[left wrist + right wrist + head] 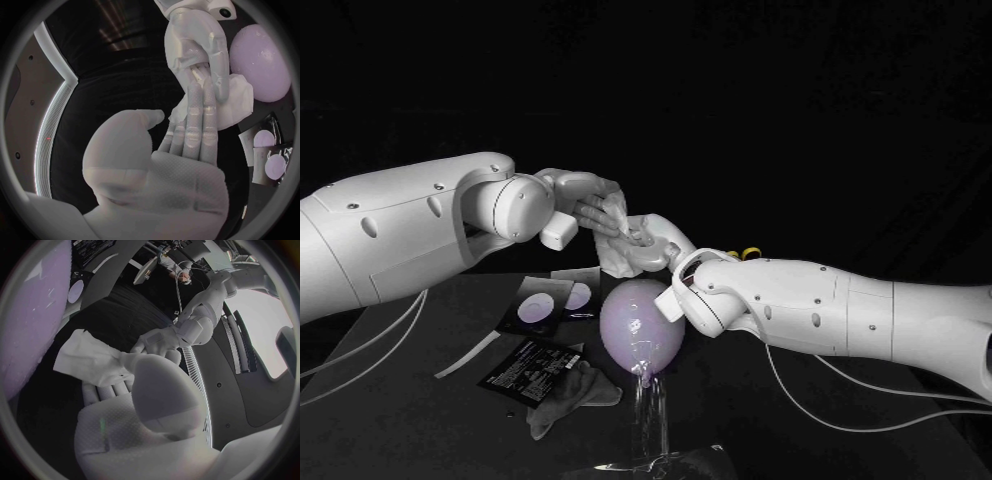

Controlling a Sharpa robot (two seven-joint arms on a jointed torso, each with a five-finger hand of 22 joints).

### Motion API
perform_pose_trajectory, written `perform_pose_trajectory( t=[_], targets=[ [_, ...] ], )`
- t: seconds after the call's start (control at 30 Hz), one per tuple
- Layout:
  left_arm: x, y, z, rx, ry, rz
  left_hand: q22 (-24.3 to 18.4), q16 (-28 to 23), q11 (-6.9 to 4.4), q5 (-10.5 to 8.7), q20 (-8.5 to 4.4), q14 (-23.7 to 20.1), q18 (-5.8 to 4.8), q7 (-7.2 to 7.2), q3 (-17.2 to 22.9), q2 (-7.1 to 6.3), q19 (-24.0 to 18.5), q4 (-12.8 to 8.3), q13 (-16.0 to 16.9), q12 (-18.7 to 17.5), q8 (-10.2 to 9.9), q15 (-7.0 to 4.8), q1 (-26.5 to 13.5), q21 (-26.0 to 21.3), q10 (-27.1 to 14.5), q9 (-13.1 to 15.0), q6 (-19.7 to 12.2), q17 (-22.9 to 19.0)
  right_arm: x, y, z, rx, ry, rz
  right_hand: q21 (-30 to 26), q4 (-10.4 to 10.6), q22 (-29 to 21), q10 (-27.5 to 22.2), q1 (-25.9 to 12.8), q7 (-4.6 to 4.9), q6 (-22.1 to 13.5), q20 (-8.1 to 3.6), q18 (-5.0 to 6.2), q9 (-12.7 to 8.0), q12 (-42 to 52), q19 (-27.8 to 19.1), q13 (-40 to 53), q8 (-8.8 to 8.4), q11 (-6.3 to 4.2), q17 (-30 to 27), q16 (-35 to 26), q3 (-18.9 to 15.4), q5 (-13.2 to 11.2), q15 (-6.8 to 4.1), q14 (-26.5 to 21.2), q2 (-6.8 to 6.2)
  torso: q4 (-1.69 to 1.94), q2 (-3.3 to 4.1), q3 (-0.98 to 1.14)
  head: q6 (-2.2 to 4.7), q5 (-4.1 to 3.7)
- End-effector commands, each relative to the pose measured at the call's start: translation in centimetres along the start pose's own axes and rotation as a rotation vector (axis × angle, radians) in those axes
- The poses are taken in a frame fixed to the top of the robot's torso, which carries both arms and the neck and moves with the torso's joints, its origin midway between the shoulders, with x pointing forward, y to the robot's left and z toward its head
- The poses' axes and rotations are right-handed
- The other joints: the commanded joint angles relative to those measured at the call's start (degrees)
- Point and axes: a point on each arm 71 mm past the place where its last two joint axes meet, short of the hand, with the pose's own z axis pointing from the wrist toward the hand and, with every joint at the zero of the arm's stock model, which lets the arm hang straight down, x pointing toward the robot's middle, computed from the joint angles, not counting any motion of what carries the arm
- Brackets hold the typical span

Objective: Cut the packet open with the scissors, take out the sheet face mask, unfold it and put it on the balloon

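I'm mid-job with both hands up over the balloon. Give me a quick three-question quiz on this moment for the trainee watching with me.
1. True or false: the sheet mask already lies on the balloon.
2. Of the left hand and the right hand, which are on the mask? A) left only B) right only C) both
3. Fill in: the mask looks ____, not spread out flat.

Key
1. False: it is held in the air above the balloon.
2. C: the fingers of both hands meet on it.
3. Folded: it is a small bunched white piece.
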Motion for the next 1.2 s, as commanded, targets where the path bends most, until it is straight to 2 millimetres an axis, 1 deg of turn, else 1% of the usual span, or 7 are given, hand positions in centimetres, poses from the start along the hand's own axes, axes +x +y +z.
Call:
perform_pose_trajectory(
  t=[0.03,0.07,0.17,0.33,0.5,0.73,1.2],
  targets=[
    [0.3,-0.1,0.1,-0.024,0.006,0.017,-0.2,0.4,0.03,0.04,-0.06,0.6,0.37,2.34,-0.3,0.03,0.6,0.5,0.1,0.3,0.5,-0.02,-0.8,-0.4,-0.4,-0.1,-0.4,0.2,0.0,0.3,0.0,-0.037,-0.009,0.008,0.3,0.4,0.0,2.4,-3.5,6.29,2.9,0.03,0.84,0.5,-0.5,0.7,0.1,0.76,-0.27,0.2,0.5,4.0,0.0,-0.28,2.6,-0.43,0.05,-0.05,-0.05,-0.06,-0.07],
    [0.4,-0.1,0.1,-0.026,0.006,0.021,-0.3,0.5,0.02,0.03,-0.09,0.7,0.36,2.32,-0.6,-0.04,0.8,0.6,0.1,0.4,0.6,-0.04,-1.0,-0.5,-0.4,-0.2,-0.5,0.3,0.0,0.3,0.0,-0.037,-0.008,0.01,0.5,0.5,0.0,3.3,-5.2,6.11,4.6,0.04,1.03,0.9,-0.6,1.4,0.1,1.27,-0.53,0.4,0.8,5.7,0.1,-0.5,4.4,-0.57,0.03,-0.05,-0.05,-0.06,-0.07],
    [0.5,-0.3,0.2,-0.029,0.006,0.027,-0.5,0.7,0.0,0.04,-0.13,0.8,0.34,2.28,-1.7,-0.25,1.3,0.7,0.1,0.4,0.9,-0.05,-1.9,-0.9,-0.6,-0.4,-0.6,0.6,0.0,0.3,0.0,-0.035,-0.003,0.017,0.5,0.6,-0.1,3.8,-7.1,5.99,5.2,0.04,1.15,1.0,-1.0,1.7,0.1,1.45,-0.59,0.4,0.6,7.1,0.0,-0.59,5.0,-0.74,0.01,0.01,-0.05,-0.07,-0.12],
    [0.9,-0.7,0.4,-0.027,0.004,0.031,-1.0,0.2,0.09,0.12,-0.01,-0.2,0.29,2.33,-2.3,-0.07,1.2,0.6,0.1,0.3,1.3,0.11,-2.2,-1.7,-0.9,-0.6,-0.8,0.6,0.0,0.2,0.0,-0.026,0.001,0.029,0.6,0.4,-0.1,4.7,-9.0,5.87,6.8,0.04,1.33,1.4,-1.1,2.5,0.1,1.98,-0.73,0.4,0.5,8.3,0.0,-0.78,5.7,-1.06,0.03,-0.01,-0.04,-0.21,-0.15],
    [1.1,-1.5,0.5,0.006,-0.009,0.04,-1.2,0.1,0.17,0.13,0.05,-0.4,0.28,2.39,-2.7,-0.27,1.2,0.5,0.0,0.3,1.4,0.18,-2.1,-2.0,-1.2,-0.7,-1.0,0.7,0.0,0.1,0.0,-0.013,0.008,0.044,0.5,0.1,-0.2,4.7,-9.7,5.73,7.5,0.05,1.35,1.6,-1.2,2.3,0.1,2.23,-0.79,0.3,0.3,8.8,0.0,-0.8,5.8,-1.1,0.0,-0.04,-0.03,-0.29,-0.18],
    [1.2,-3.3,0.7,0.07,-0.044,0.075,-1.5,2.2,-0.12,0.19,-0.15,0.7,0.3,2.0,-4.5,-1.69,2.1,0.3,0.1,0.6,2.6,-0.12,-1.2,-2.3,-1.4,-1.1,-1.1,2.0,0.1,-0.1,0.0,0.0,0.026,0.061,0.4,-0.2,-0.3,4.7,-10.1,5.68,7.6,0.05,1.33,1.6,-1.3,2.0,0.1,2.25,-0.81,0.3,0.1,9.2,0.0,-0.79,5.7,-1.06,0.0,-0.04,-0.01,-0.21,-0.3],
    [2.4,-4.5,0.8,0.064,0.008,0.084,-1.6,3.7,-0.25,0.26,-0.34,0.9,0.32,1.99,-5.6,-1.61,2.8,0.5,0.2,1.0,3.4,-0.31,-0.6,-2.5,-0.8,-1.5,-1.0,2.9,-0.1,-0.6,0.1,0.026,0.032,0.102,0.2,-0.4,-0.4,4.8,-10.4,5.67,7.7,0.05,1.31,1.7,-1.3,1.8,0.1,2.32,-0.83,0.2,0.0,9.5,0.0,-0.8,5.8,-0.91,0.04,-0.04,-0.05,-0.34,-0.38]
  ],
)
